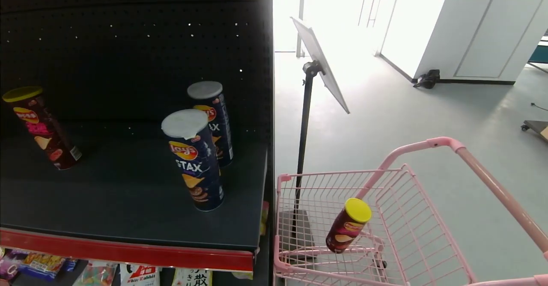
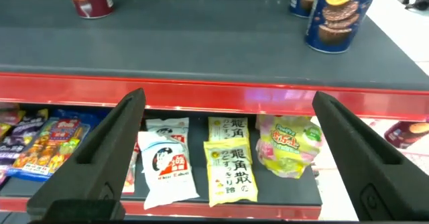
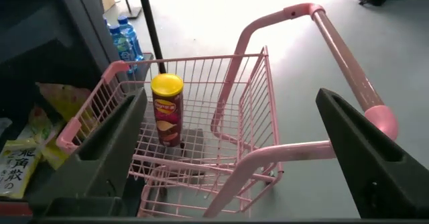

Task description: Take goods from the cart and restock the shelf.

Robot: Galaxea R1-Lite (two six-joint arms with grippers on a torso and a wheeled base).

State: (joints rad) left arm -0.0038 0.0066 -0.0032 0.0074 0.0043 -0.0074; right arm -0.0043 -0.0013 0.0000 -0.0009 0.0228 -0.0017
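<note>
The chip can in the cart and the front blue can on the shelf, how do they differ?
Lid: the cart can has a yellow lid, the front blue can a pale grey one.
Body: the cart can is dark maroon, the front blue can navy.
Place: the cart can stands in the pink cart, the front blue can on the dark shelf.
Both are upright tubes with lids on.

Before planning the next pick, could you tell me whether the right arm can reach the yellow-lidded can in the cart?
Probably yes: the right gripper is open and faces the cart, whose basket is open-topped, and the yellow-lidded can stands alone inside.
</note>
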